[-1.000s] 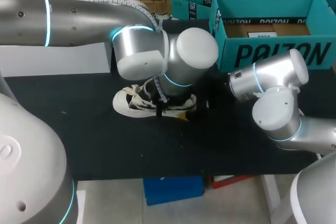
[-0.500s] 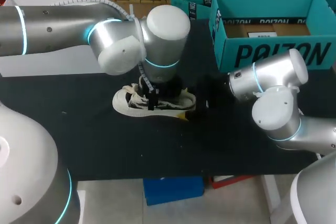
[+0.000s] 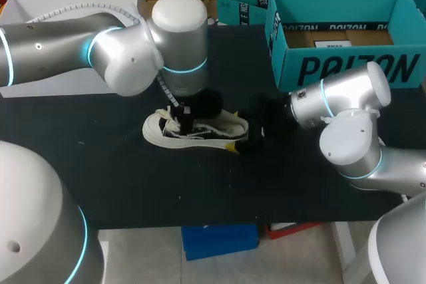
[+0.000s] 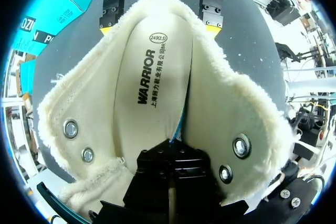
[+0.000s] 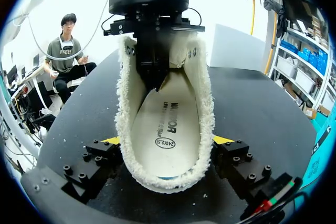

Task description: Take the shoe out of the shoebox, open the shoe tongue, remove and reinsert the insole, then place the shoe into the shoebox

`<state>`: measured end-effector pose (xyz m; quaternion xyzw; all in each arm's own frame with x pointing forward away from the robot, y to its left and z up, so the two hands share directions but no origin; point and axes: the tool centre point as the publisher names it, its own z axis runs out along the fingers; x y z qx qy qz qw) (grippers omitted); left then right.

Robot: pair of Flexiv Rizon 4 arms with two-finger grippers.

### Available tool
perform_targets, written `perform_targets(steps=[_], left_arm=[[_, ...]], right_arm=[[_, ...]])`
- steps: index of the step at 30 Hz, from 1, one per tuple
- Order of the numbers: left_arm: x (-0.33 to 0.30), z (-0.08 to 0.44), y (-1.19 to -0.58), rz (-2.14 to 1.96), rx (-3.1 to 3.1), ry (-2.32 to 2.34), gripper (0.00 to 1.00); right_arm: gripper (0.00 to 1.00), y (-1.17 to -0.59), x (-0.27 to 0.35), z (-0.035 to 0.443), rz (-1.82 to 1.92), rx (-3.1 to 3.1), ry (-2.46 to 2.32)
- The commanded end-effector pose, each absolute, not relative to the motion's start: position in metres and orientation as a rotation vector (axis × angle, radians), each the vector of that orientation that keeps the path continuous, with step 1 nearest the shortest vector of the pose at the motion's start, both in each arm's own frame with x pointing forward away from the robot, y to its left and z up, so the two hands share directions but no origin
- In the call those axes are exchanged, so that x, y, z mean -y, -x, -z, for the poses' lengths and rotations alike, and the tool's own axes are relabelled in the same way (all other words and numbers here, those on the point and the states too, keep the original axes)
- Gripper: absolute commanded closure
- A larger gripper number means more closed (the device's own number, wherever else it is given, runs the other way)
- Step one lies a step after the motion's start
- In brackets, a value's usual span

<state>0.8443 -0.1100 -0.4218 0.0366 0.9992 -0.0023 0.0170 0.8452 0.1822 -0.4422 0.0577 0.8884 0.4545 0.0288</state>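
The black table (image 3: 133, 184) bears the shoe (image 3: 208, 135) near its middle and the teal shoebox (image 3: 346, 64).

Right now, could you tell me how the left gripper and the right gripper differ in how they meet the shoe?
The left gripper points down into the shoe from above, fingers pressed together; the right gripper stands wide, clamping the heel from both sides. The left gripper's yellow tips are hidden; the right gripper's show. Both are on the same shoe.
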Motion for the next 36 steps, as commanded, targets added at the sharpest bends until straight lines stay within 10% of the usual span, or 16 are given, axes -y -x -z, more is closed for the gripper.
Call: perform_targets(steps=[1,36], left_arm=[[0.103,0.419,-0.846,0.177,-3.099,-0.126,1.00],[0.131,0.377,-0.843,0.390,-3.099,-0.156,1.00]], right_arm=[[1.00,-0.844,-0.179,0.445,-1.403,-2.741,-0.179],[1.00,-0.844,-0.179,0.445,-1.403,-2.741,-0.179]])
